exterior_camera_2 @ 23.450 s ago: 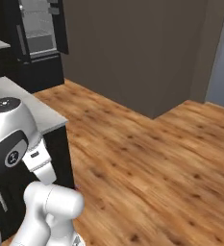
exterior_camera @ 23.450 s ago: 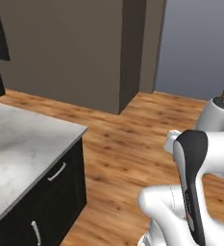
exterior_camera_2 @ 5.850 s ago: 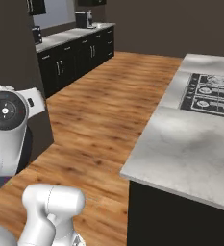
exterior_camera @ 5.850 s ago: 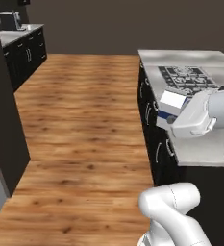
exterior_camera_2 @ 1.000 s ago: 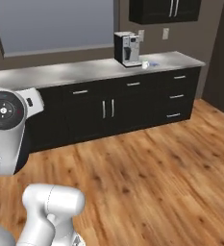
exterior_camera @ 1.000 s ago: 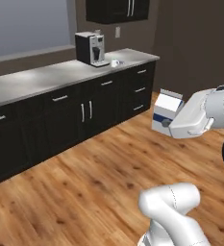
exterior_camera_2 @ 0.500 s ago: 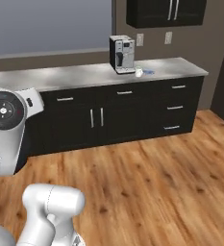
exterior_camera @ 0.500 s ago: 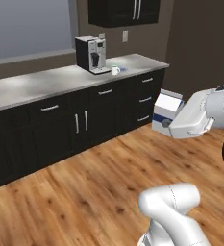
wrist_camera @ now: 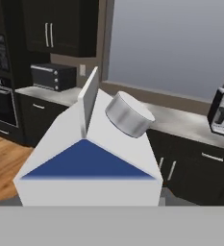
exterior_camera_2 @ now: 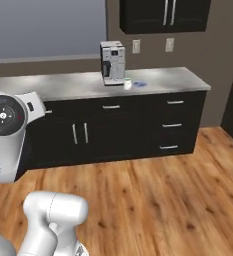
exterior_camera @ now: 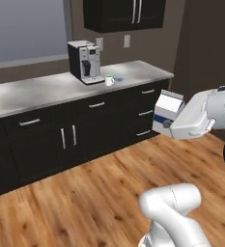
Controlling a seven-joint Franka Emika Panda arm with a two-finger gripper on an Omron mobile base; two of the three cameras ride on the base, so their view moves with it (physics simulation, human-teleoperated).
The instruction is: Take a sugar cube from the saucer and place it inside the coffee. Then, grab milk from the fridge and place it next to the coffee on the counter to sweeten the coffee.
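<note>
Step in hand, as I judge it: the second half of the task, carrying the milk to the worktop. The carton rides at the end of the arm, well above the wooden floor and well apart from the worktop. In the hand view the milk sits hard against the camera, gable and round cap uppermost. The pincer is closed about the carton; its fingertips are hidden behind it, but the carton hangs in the air with nothing else to bear it.

The coffee stands on the worktop just beside the coffee machine, to its right as seen from the left base camera. The saucer lies to the right of the mug, near it. Whether a sugar cube is already in the mug cannot be told at this range.

Next move, in my judgement: the base must close on the worktop, then the arm must set the carton upright on bare stone beside the mug, clear of saucer and machine.

Surface and room: grey marbled stone over black cabinets with silver bar handles, a drawer bank at the right end. Black wall cabinets hang above, two sockets under them. A large grey panel fills the wall to the left.
</note>
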